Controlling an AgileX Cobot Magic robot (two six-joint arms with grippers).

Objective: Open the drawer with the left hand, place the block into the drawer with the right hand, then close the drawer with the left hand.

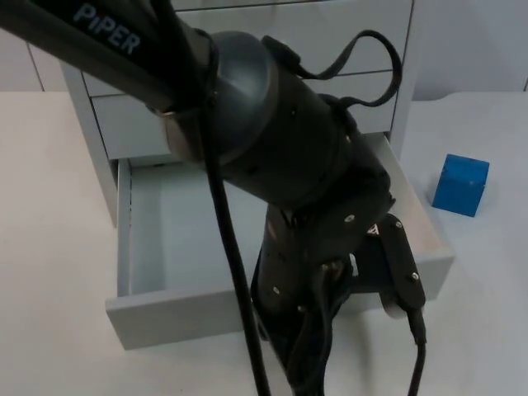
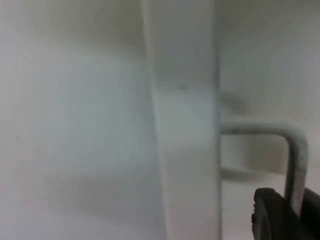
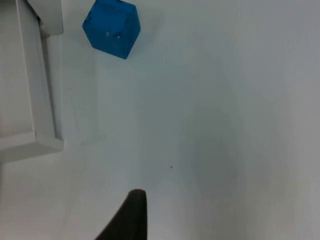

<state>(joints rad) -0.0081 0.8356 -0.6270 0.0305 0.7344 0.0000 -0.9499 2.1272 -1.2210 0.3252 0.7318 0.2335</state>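
So the white cabinet (image 1: 247, 74) at the back has its bottom drawer (image 1: 165, 239) pulled well out toward the front of the table (image 1: 49, 247), and the tray looks bare inside, so I'd say the opening step is basically done. The left arm is draped right over the drawer, with the left gripper (image 1: 396, 309) down at the front panel; the left wrist view has a fingertip (image 2: 280, 217) right by the drawer's metal handle (image 2: 295, 165), but honestly I can't tell whether it's clamped on it or loose. The blue block (image 1: 460, 185) sits on the table just beside the drawer's right wall, not in it. That's the right arm's side, and from the right gripper (image 3: 127, 220) the block (image 3: 111, 29) lies well ahead, near the drawer's side wall. That gripper is wide open.
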